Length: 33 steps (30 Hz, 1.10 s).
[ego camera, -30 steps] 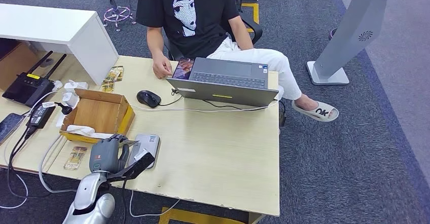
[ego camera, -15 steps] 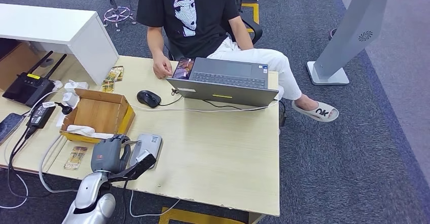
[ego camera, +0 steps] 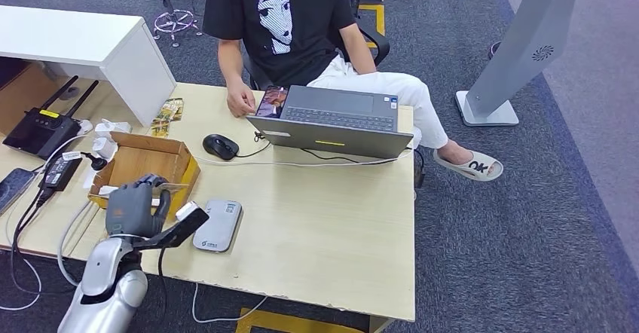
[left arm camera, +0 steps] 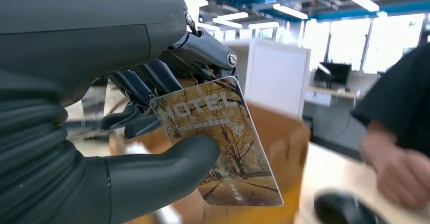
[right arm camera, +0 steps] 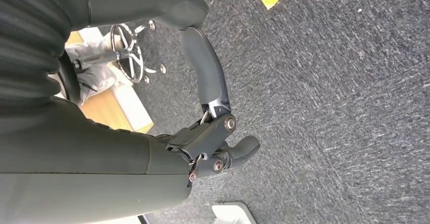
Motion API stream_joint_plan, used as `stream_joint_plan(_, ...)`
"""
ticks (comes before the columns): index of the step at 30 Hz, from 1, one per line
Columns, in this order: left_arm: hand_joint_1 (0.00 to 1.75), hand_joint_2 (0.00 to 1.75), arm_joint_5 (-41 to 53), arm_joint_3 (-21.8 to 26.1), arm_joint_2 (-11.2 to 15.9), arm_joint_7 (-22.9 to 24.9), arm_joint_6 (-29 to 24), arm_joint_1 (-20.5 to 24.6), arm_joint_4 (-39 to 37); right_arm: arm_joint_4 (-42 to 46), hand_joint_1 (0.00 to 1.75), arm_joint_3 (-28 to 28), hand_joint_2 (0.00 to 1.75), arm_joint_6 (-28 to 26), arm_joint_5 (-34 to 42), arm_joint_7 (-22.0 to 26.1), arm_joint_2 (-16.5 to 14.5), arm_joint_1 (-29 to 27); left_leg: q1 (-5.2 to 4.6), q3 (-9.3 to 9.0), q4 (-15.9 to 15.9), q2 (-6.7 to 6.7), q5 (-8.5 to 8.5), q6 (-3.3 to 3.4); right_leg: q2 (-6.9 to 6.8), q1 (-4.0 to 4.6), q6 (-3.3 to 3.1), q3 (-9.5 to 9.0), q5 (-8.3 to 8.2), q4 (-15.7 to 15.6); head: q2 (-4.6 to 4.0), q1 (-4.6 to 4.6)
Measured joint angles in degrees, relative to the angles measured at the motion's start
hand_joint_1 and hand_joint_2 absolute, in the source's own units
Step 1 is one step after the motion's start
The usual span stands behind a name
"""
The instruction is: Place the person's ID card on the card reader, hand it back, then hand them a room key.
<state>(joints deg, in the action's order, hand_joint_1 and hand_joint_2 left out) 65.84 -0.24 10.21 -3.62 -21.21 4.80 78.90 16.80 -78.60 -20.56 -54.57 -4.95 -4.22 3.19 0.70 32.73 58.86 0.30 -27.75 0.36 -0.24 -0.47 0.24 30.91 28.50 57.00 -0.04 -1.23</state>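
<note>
My left hand [ego camera: 136,206] hovers over the desk's front left, in front of the cardboard box [ego camera: 147,166]. It pinches a hotel key card [ego camera: 172,187] between thumb and fingers. In the left wrist view the key card [left arm camera: 223,138] bears an autumn-tree picture and the word HOTEL, with the thumb of my left hand [left arm camera: 101,82] pressed on its face. The grey card reader [ego camera: 217,226] lies flat just right of that hand. The person's hand [ego camera: 241,101] rests at the far edge by a colourful card-like thing [ego camera: 271,101]. My right hand [right arm camera: 213,133] hangs over the carpet, holding nothing.
An open laptop [ego camera: 331,122] and a black mouse [ego camera: 221,146] with its cable sit between me and the seated person. More picture cards [ego camera: 167,114] lie behind the box. A router [ego camera: 41,129] and cables crowd the left. The table [ego camera: 324,220] is bare at the right.
My left hand has lifted from beside the card reader and swung left toward the box, still holding the key card. The reader is now uncovered. The person has not moved.
</note>
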Motion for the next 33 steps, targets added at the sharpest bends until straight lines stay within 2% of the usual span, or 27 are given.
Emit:
stream_joint_plan(6,1.75,1.75,0.6,2.6,4.4,1.0,0.1,3.4,4.6,0.0,0.0,0.0,1.75,0.0,-0.6,0.2,0.3,0.0,0.03,0.0,0.0,0.01,0.02,-0.03,0.01,0.04,-0.04,0.01,-0.02,0.0,0.0,0.01)
stream_joint_plan(12,1.75,1.75,0.6,6.7,10.7,1.6,2.7,9.7,6.9,0.0,0.0,0.0,1.75,0.4,-1.2,0.4,0.6,0.0,0.07,0.0,0.0,0.01,0.05,-0.07,0.01,0.09,-0.07,0.0,-0.05,0.0,0.0,0.01)
stream_joint_plan(18,1.75,1.75,3.2,8.9,14.8,3.1,3.7,12.1,7.2,-0.3,0.0,0.0,1.75,0.5,-1.4,-0.1,0.8,0.0,0.08,0.01,0.0,0.04,0.05,-0.07,0.04,0.09,-0.07,0.02,-0.05,0.0,0.0,0.02)
stream_joint_plan(19,1.67,1.75,3.7,9.2,15.5,3.4,3.5,12.4,7.1,-0.3,0.0,0.0,1.75,0.6,-1.5,-0.1,0.8,0.0,0.08,0.01,0.0,0.05,0.05,-0.07,0.04,0.09,-0.07,0.02,-0.04,0.0,0.0,0.01)
stream_joint_plan(22,0.36,1.75,4.5,10.0,17.0,3.5,2.6,12.8,6.5,-0.3,0.0,0.0,1.75,0.6,-1.6,0.1,0.8,0.0,0.08,0.01,0.0,0.04,0.05,-0.07,0.04,0.09,-0.08,0.03,-0.04,0.0,0.0,0.01)
stream_joint_plan(23,0.0,1.75,4.9,10.2,17.2,3.4,2.2,12.8,6.3,-0.3,0.0,0.0,1.75,0.6,-1.6,0.1,0.8,0.1,0.08,0.01,0.0,0.03,0.05,-0.07,0.03,0.09,-0.08,0.03,-0.04,0.0,0.0,0.01)
stream_joint_plan(27,0.0,1.75,6.1,10.2,17.1,3.3,-1.3,12.7,5.8,-0.4,0.0,0.0,1.75,0.7,-1.8,0.2,0.8,0.1,0.07,0.01,0.0,0.02,0.05,-0.07,0.02,0.08,-0.07,0.01,-0.04,0.0,0.0,0.01)
stream_joint_plan(33,0.0,1.75,4.9,10.2,15.5,3.1,-4.7,12.7,6.0,-0.5,0.0,0.0,1.75,0.8,-2.0,0.1,0.8,0.1,0.05,0.0,0.0,0.03,0.05,-0.07,0.03,0.07,-0.08,0.01,-0.05,0.0,0.0,0.01)
